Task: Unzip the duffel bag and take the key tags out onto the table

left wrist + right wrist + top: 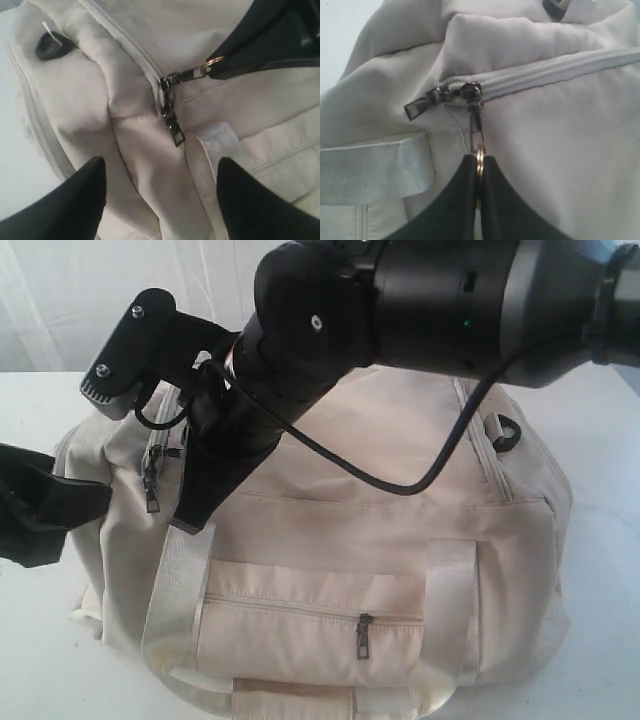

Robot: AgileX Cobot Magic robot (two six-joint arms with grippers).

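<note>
The right end effector is pressed together, and a small gold ring on a dark zipper pull is pinched between its tips. A second pull is seen lying just beside it, at centre left of the right wrist view. The left end effector is held spread wide over the bag's end, with nothing gripped. The duffel bag is set on the white surface, filling the centre of the exterior view, and its top is partly covered by the right arm. The main zip is seen closed, so the inside is hidden. The front pocket zip is closed too.
</note>
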